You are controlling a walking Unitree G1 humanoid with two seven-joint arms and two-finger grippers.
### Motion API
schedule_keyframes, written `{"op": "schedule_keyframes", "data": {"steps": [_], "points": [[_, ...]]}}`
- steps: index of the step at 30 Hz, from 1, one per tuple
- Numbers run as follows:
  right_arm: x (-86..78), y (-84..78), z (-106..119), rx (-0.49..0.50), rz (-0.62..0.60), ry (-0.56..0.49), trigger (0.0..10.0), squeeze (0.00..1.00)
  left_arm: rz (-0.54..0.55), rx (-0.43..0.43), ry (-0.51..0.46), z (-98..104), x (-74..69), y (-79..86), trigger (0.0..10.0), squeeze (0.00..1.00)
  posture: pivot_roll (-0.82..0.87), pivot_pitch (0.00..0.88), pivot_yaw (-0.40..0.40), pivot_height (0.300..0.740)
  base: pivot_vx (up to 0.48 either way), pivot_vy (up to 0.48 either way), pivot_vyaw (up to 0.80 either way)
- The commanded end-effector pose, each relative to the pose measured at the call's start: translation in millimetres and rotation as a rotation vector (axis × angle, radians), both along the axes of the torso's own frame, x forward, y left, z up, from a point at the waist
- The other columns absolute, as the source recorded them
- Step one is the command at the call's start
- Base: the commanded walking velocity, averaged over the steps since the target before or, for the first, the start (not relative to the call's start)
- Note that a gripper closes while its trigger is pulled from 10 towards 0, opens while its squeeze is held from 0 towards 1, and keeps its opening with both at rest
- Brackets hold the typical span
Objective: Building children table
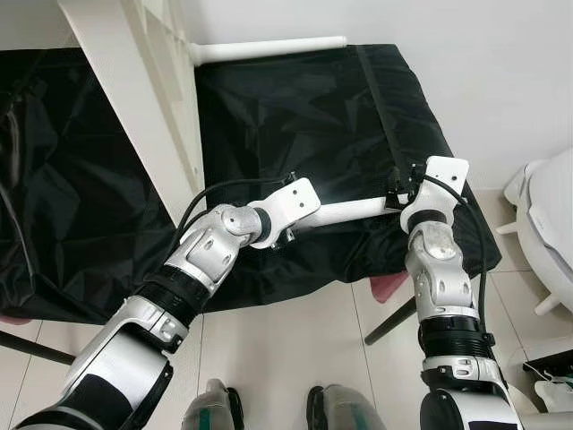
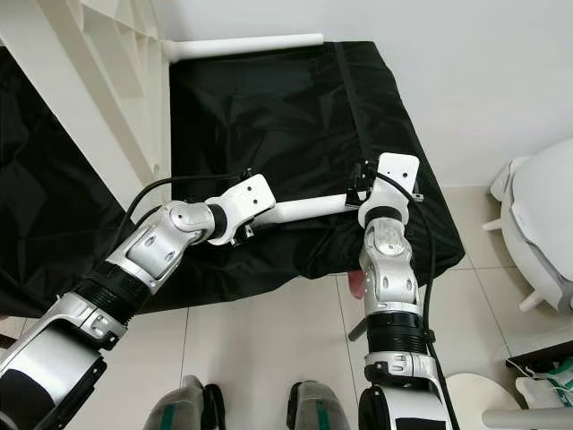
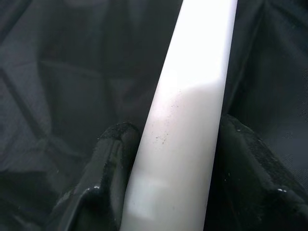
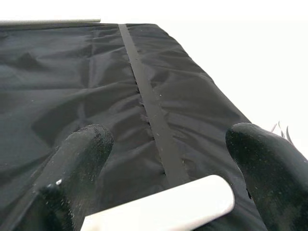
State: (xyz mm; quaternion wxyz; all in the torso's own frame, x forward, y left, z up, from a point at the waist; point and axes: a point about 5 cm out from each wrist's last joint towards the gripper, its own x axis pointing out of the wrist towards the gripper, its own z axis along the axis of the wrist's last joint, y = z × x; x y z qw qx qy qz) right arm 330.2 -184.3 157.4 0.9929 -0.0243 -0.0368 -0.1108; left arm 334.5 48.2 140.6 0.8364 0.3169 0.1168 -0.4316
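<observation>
A white table leg point(image 1: 351, 211) lies level above the black cloth point(image 1: 295, 116), its long axis running crosswise in front of the robot, from the left gripper point(image 3: 180, 159) to the right gripper point(image 4: 173, 159). The left gripper's fingers point(image 3: 108, 163) are pressed against both sides of the leg's near end, pinching it. The right gripper's fingers point(image 4: 79, 159) stand spread, with the leg's rounded far end between them, not touching either. A second white leg point(image 1: 269, 49) lies along the cloth's far edge, roughly parallel. A white slatted frame point(image 1: 134, 98) slants across the cloth's left part.
</observation>
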Motion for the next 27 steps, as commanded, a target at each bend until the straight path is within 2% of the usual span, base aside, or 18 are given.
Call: {"op": "schedule_keyframes", "data": {"steps": [1, 2, 3, 6, 7, 8, 9, 12, 14, 16, 18, 19, 21, 23, 24, 25, 26, 27], "points": [[0.4, 2.2, 0, 0.01, 0.003, 0.005, 10.0, 0.0, 0.164, 0.047, 0.017, -21, 3.9, 26.7, 10.0, 0.0, -0.07, 0.067, 0.027, 0.74, 0.0, 0.0, 0.0], [0.5, 2.3, 0, 0.011, 0.005, 0.005, 10.0, 0.0, 0.166, 0.043, 0.016, -21, 3.9, 27.1, 10.0, 0.0, -0.07, 0.067, 0.027, 0.74, 0.0, 0.0, 0.0], [1.1, 3.2, 0, 0.01, 0.01, 0.004, 10.0, 0.0, 0.162, -0.002, 0.017, -17, 3.5, 27.0, 10.0, 1.0, -0.07, 0.066, 0.023, 0.74, 0.0, 0.0, 0.0], [2.1, 4.6, 0, 0.01, 0.016, 0.006, 10.0, 0.0, 0.108, -0.021, -0.017, -10, 0.3, 23.8, 10.0, 1.0, -0.06, 0.066, 0.02, 0.74, 0.0, 0.0, 0.0], [2.5, 5.3, 0, 0.01, 0.019, 0.006, 10.0, 0.0, 0.081, -0.024, -0.036, -8, -1.6, 21.7, 10.0, 0.59, -0.06, 0.065, 0.017, 0.74, 0.0, 0.0, 0.0], [2.5, 5.3, 0, 0.01, 0.019, 0.006, 10.0, 0.0, 0.081, -0.024, -0.036, -8, -1.6, 21.7, 10.0, 0.59, -0.06, 0.065, 0.017, 0.74, 0.0, 0.0, 0.0], [3.0, 6.5, 0, 0.009, 0.024, 0.007, 10.0, 0.0, 0.048, -0.041, -0.054, -4, -3.9, 19.2, 10.0, 0.0, -0.06, 0.065, 0.015, 0.74, 0.0, 0.0, 0.0], [3.4, 7.7, 0, 0.009, 0.031, 0.007, 10.0, 0.0, 0.027, -0.057, -0.066, 0, -5.7, 17.4, 10.0, 0.0, -0.06, 0.065, 0.013, 0.74, 0.0, 0.0, 0.0], [4.5, 10.1, 1, 0.016, 0.046, 0.003, 10.0, 0.0, -0.036, -0.137, -0.109, 15, -11.6, 11.4, 10.0, 0.0, -0.05, 0.061, 0.002, 0.74, 0.0, 0.0, 0.0], [4.7, 10.7, 1, 0.02, 0.052, 0.001, 10.0, 0.0, -0.053, -0.16, -0.125, 20, -13.7, 9.7, 10.0, 0.0, -0.05, 0.061, 0.002, 0.74, 0.0, 0.0, 0.0], [5.0, 13.4, 1, 0.035, 0.074, -0.001, 10.0, 0.0, -0.091, -0.292, -0.154, 40, -23.5, 4.1, 10.0, 0.0, -0.04, 0.058, -0.011, 0.74, 0.0, 0.0, 0.0], [5.0, 13.4, 1, 0.035, 0.074, -0.001, 10.0, 0.0, -0.091, -0.292, -0.154, 40, -23.5, 4.1, 10.0, 0.0, -0.04, 0.058, -0.011, 0.74, 0.0, 0.0, 0.0], [5.3, 16.4, 1, 0.044, 0.096, -0.001, 10.0, 0.0, -0.046, -0.406, -0.19, 55, -26.8, 3.4, 10.0, 0.0, -0.04, 0.058, -0.016, 0.74, 0.0, 0.0, 0.0], [5.8, 18.8, 1, 0.055, 0.116, -0.003, 10.0, 0.01, -0.01, -0.461, -0.183, 58, -27.2, 4.1, 10.0, 0.0, -0.03, 0.059, -0.022, 0.74, 0.0, 0.0, 0.0], [6.0, 20.4, 1, 0.062, 0.129, -0.006, 10.0, 0.84, 0.012, -0.493, -0.176, 59, -27.3, 4.5, 10.0, 0.0, -0.03, 0.059, -0.022, 0.74, 0.0, 0.0, 0.0], [6.4, 21.7, 2, 0.064, 0.139, -0.012, 10.0, 0.84, 0.041, -0.514, -0.177, 60, -27.5, 5.3, 10.0, 0.0, -0.03, 0.06, -0.025, 0.74, 0.0, 0.0, 0.0], [6.9, 23.8, 3, 0.077, 0.158, -0.023, 10.0, 1.0, 0.064, -0.538, -0.161, 59, -28.3, 5.9, 10.0, 0.0, -0.02, 0.06, -0.031, 0.74, 0.0, 0.0, 0.0], [7.3, 25.7, 4, 0.082, 0.17, -0.028, 10.0, 1.0, 0.075, -0.539, -0.16, 58, -29.3, 6.4, 10.0, 0.0, -0.02, 0.06, -0.031, 0.74, 0.0, 0.0, 0.0]]}}
